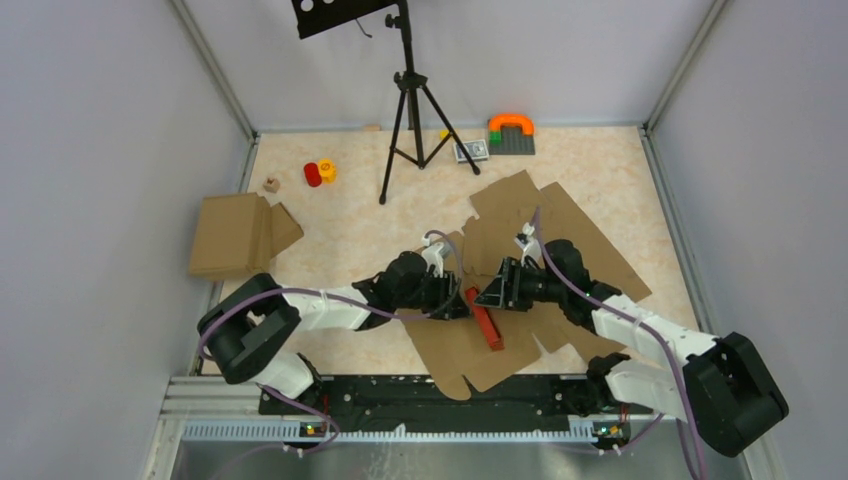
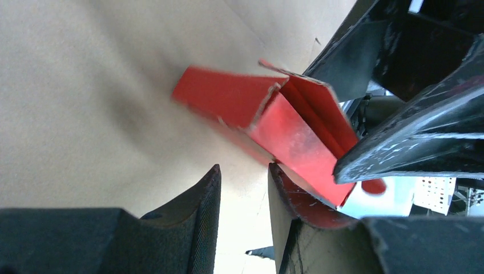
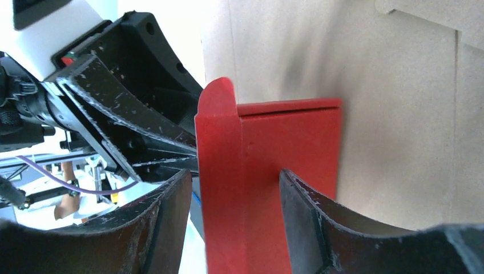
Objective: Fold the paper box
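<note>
The paper box [image 1: 488, 325] is a bright red, narrow, partly folded box lying on a large flat brown cardboard sheet [image 1: 570, 230] near the front middle. In the left wrist view the box [image 2: 291, 137] has an open end with flaps. It lies against the outer side of my left gripper's right finger. My left gripper [image 2: 244, 168] is open a little with nothing between its fingers [image 1: 458, 300]. My right gripper [image 3: 234, 172] is open and straddles the box [image 3: 285, 137]. A small gap shows at its left finger [image 1: 492, 290].
A folded brown cardboard box [image 1: 235, 235] lies at the left. A black tripod [image 1: 410, 110] stands at the back middle. Red and yellow pieces [image 1: 318, 173], a small wooden block [image 1: 271, 185] and an orange arch on a grey plate [image 1: 511, 130] sit at the back.
</note>
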